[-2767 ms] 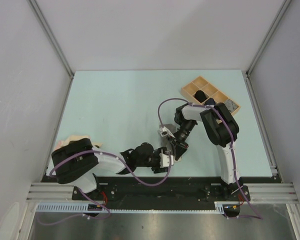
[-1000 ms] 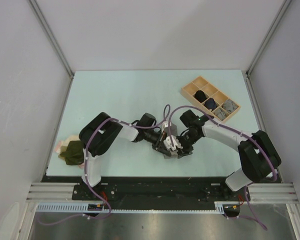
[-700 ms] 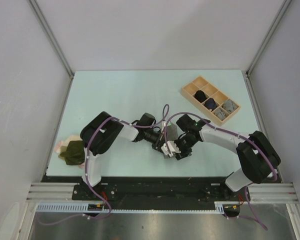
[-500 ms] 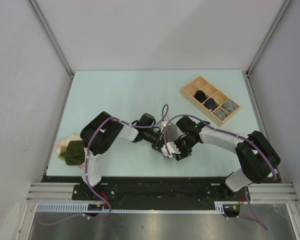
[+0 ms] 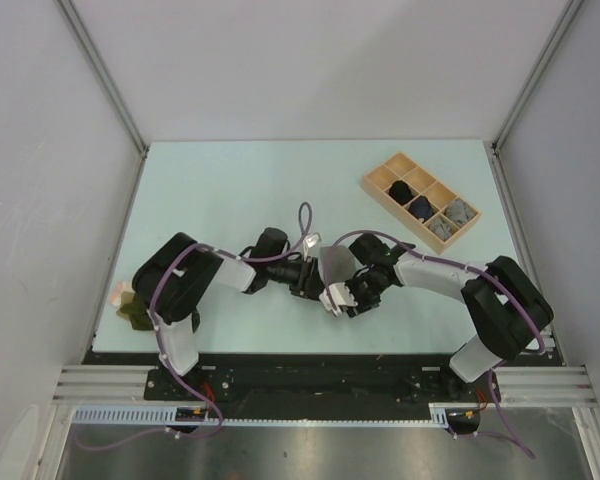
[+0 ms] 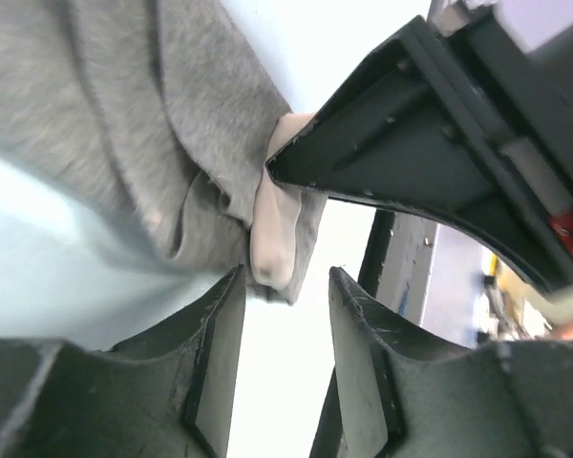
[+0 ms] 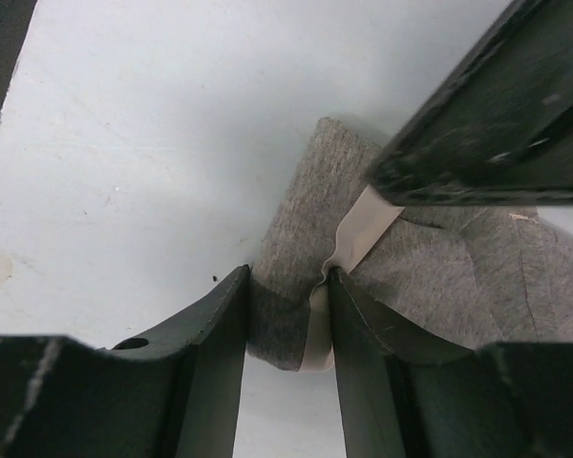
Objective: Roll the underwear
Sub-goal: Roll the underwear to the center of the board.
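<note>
overhead, cloth: grey underwear (image 5: 335, 266) lay on the table (image 5: 230, 190), in the middle near its front edge, between the two claws.
overhead, claws: left claw (image 5: 318, 288) and right claw (image 5: 350, 296) met tip to tip at the cloth's near end; from up there i could not tell how they stood.
overhead, pile: olive underwear (image 5: 135, 314) with a pink piece (image 5: 118, 293) just beside it sat at the table's left edge, partly hidden by the left arm (image 5: 180, 285).
overhead, tray: a wooden tray (image 5: 384, 168) stood at the far right, well apart from the claws, with dark rolled pieces (image 5: 401, 189) in some compartments.
left wrist, claw: its fingers (image 6: 220, 324) were spread, pinching nothing.
left wrist, cloth: the grey underwear lay folded in layers; its pale band (image 6: 272, 239) ended just ahead of the tips, and a dark finger of the right claw touched that band.
right wrist, claw: its fingers (image 7: 220, 334) were closing on a folded corner of the grey underwear, the cloth filling the gap between them.
right wrist, cloth: the pale band ran against one finger; a dark finger of the left claw crossed the top right corner, over the cloth.
</note>
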Tool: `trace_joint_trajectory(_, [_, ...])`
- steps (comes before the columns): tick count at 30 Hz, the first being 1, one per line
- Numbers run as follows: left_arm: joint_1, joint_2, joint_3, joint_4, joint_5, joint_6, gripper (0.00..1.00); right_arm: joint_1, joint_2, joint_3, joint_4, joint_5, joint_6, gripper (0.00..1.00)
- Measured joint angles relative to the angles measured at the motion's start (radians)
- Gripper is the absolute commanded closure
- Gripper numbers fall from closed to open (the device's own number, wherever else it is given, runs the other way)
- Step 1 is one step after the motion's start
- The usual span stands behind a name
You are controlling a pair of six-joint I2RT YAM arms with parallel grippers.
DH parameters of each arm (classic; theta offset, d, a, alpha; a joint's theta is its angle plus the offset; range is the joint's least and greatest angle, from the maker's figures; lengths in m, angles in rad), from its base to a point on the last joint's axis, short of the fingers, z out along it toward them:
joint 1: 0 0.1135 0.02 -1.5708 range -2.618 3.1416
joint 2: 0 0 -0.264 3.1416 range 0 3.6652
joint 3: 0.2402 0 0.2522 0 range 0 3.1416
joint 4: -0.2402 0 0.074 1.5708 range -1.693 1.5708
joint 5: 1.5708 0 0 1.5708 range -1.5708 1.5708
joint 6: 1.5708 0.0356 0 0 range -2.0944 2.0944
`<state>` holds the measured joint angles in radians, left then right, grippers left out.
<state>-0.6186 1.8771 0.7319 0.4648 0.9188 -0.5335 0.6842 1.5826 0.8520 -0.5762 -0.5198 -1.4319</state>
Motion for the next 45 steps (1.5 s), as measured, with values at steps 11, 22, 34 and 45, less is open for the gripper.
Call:
trace_joint_trajectory(11, [0.043,-0.355,-0.367,0.257,-0.135,0.058,0.48,-0.037,0.082,0.100,-0.087,-0.051,0.068,0.77])
trace_joint_trajectory(22, [-0.219,-0.587,-0.482,0.345,-0.294,0.451,0.35,-0.113,0.310,0.328,-0.415,-0.229,0.073,0.79])
trace_joint_trajectory(34, [-0.364,-0.452,-0.336,0.165,-0.443,0.747,0.32,-0.174,0.497,0.407,-0.714,-0.388,-0.046,0.78])
trace_joint_trajectory(45, [-0.428,-0.243,-0.156,0.016,-0.536,0.883,0.50,-0.194,0.504,0.413,-0.742,-0.407,-0.066,0.78])
